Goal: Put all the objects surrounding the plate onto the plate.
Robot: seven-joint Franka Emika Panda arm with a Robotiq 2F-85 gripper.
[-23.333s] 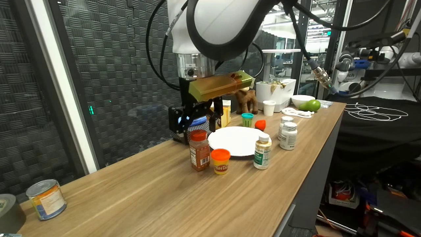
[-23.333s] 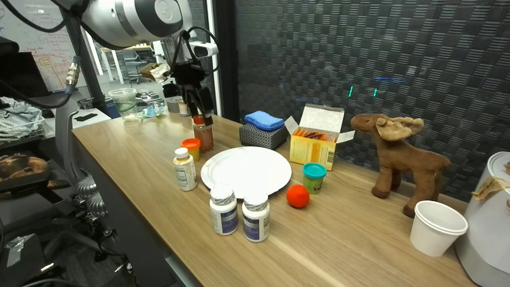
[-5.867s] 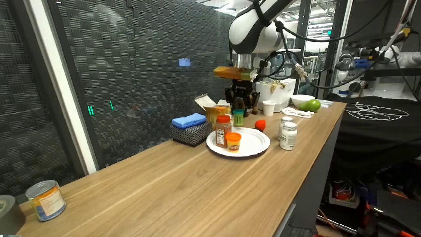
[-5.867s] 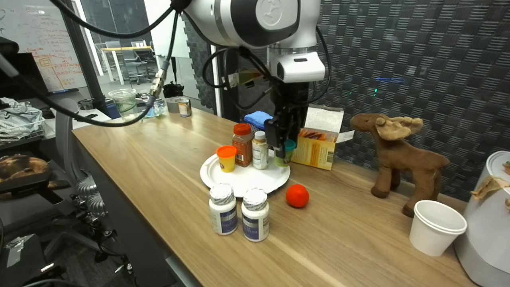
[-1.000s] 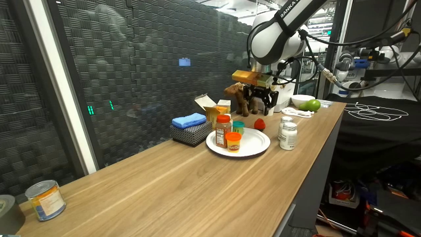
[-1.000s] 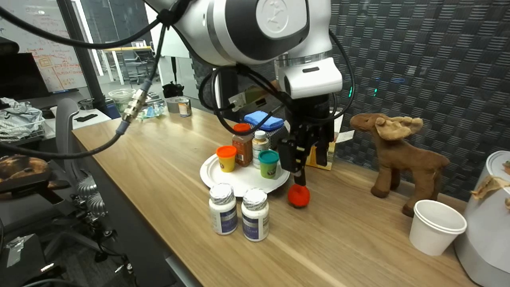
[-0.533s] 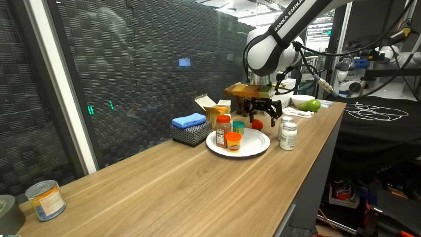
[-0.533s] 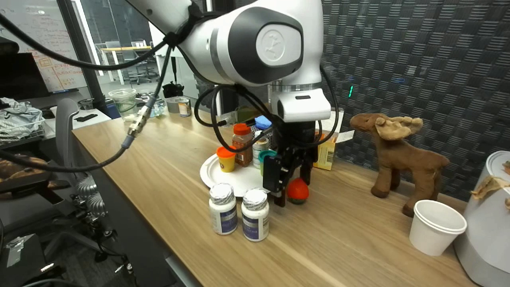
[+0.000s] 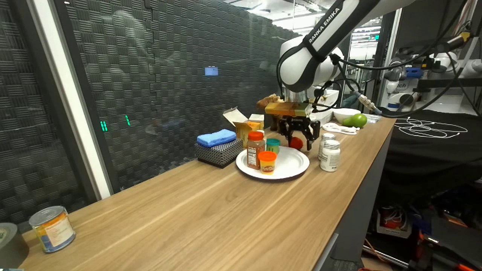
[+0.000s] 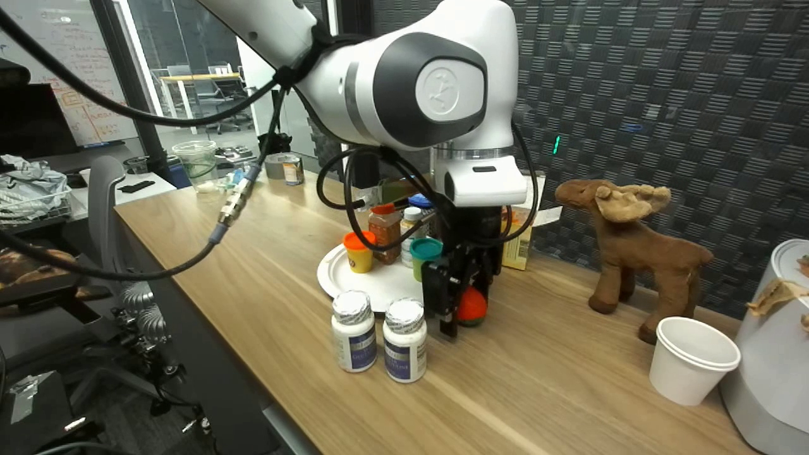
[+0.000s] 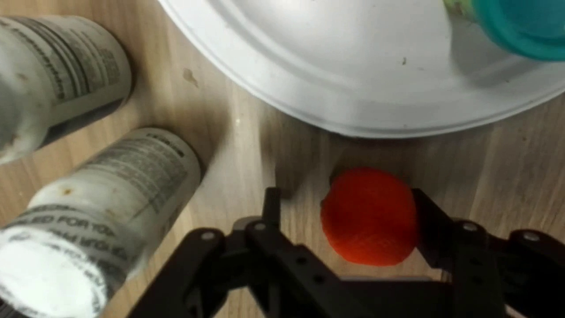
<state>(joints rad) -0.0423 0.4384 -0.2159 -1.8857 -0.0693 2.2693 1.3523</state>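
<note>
Robotics lab (robot arm [image 10: 430,95], whiteboard [image 10: 82,57])

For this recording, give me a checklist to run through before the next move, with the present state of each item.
1. Gripper open, with the red object between its jaws: ok.
2. Red object centred between the jaws: not ok; in the wrist view it sits nearer one.
3. Touching that jaw: cannot tell.
4. Nearer white bottle apart from the closest jaw: ok.
5. Bare space left on the plate: ok.
6. Orange-lidded tub and teal-lidded tub upright on the plate: ok.
</note>
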